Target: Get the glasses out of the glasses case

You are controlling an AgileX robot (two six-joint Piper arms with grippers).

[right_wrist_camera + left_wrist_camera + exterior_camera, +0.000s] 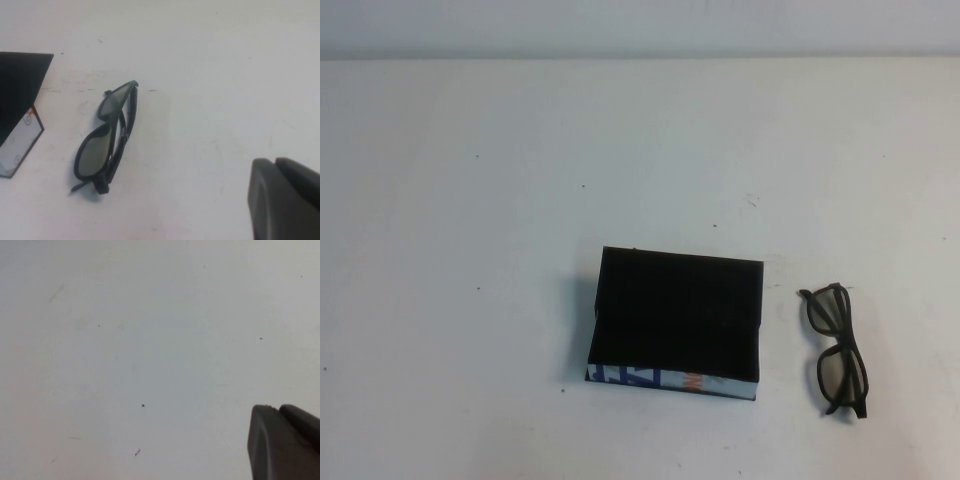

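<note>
The glasses case (pixel 678 320) is a black box with a dark interior and a white front edge with blue and orange marks; it lies on the table, near the front. The black-framed glasses (pixel 838 350) lie folded on the table just right of the case, outside it. In the right wrist view the glasses (pixel 105 140) lie beside a corner of the case (pixel 17 100). My right gripper (pixel 275 161) is shut and empty. My left gripper (pixel 278 409) is shut and empty over bare table. Neither gripper shows in the high view.
The white table (pixel 470 200) has small dark specks and faint scuffs. Its far edge meets a pale wall at the top of the high view.
</note>
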